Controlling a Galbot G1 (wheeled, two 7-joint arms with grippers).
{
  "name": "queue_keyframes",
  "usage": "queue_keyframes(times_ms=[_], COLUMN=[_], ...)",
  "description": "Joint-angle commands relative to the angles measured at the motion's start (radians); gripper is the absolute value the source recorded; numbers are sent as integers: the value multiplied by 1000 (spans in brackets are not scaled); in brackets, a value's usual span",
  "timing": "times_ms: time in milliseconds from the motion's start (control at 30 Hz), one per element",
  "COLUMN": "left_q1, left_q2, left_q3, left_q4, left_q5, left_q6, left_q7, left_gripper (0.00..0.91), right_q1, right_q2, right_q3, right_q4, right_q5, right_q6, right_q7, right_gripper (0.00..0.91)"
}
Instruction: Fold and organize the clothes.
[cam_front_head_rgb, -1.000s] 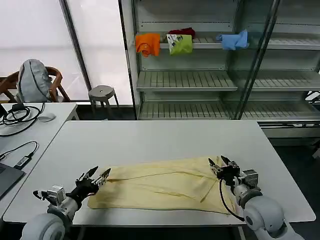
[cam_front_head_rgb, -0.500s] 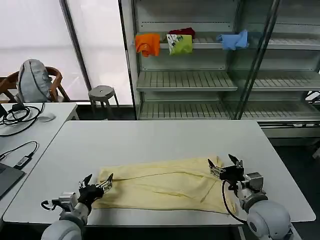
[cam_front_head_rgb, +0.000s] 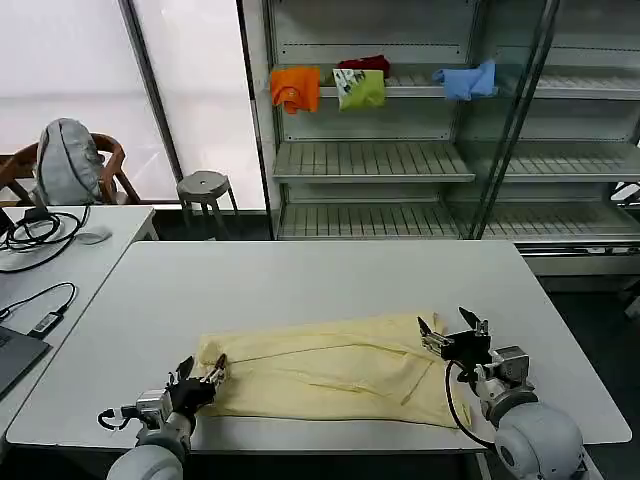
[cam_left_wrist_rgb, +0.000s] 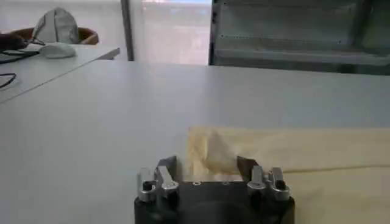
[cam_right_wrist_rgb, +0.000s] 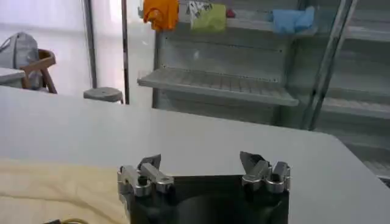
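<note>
- Soft cream-yellow cloth bunches up between the fingers of the left gripper (cam_left_wrist_rgb: 207, 165), which sits low at the shirt's (cam_front_head_rgb: 330, 370) left corner, jaws just pinched on it.
- The right gripper (cam_front_head_rgb: 453, 335) stands at the shirt's far right corner, fingers wide apart with nothing between them; from its wrist, the cloth lies just beside and below it.
- The shirt lies as a long flattened band across the near part of the table (cam_front_head_rgb: 330, 275), both ends reached by a gripper.
- Step in hand, as I judge it: taking hold of the left end alone, to drag the shirt left. Next, the left gripper should drag the shirt toward the table's left edge, the right one staying open and empty.
- Behind the shirt, the rack (cam_front_head_rgb: 370, 160) holds an orange garment (cam_front_head_rgb: 296, 88), a lime one (cam_front_head_rgb: 360, 88) and a blue one (cam_front_head_rgb: 467, 80) on its upper shelf; the lower shelves hold nothing.
</note>
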Motion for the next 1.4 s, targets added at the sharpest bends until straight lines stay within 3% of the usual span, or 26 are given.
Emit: queue_keyframes(times_ms=[33, 467, 667, 800, 933, 1133, 1400], left_q1=[-8, -4, 54, 101, 111, 81, 45], left_q2=[-6, 16, 80, 165, 222, 195, 102], left_q3=[48, -6, -201, -402, -488, -471, -238], left_q4=[6, -1, -28, -4, 46, -61, -267], left_q5=[5, 88, 87, 97, 136, 169, 152], left_q6=[14, 15, 59, 78, 65, 79, 135], left_q7=[-54, -6, 63, 126, 157, 181, 232], left_gripper=[20, 20, 10, 0, 0, 10, 10], right_q1=[-3, -16, -14, -14, -7, -10, -47], right_q2=[0, 8, 5, 8, 13, 13, 12], right_q3=[3, 3, 8, 7, 2, 7, 39], right_q4=[4, 7, 11, 15, 12, 19, 37], right_q5=[-5, -14, -14, -13, -14, -15, -24], right_q6=[0, 0, 0, 1, 4, 4, 5], right_q7=[0, 1, 1, 0, -1, 0, 0], right_gripper=[907, 907, 907, 907, 907, 907, 907])
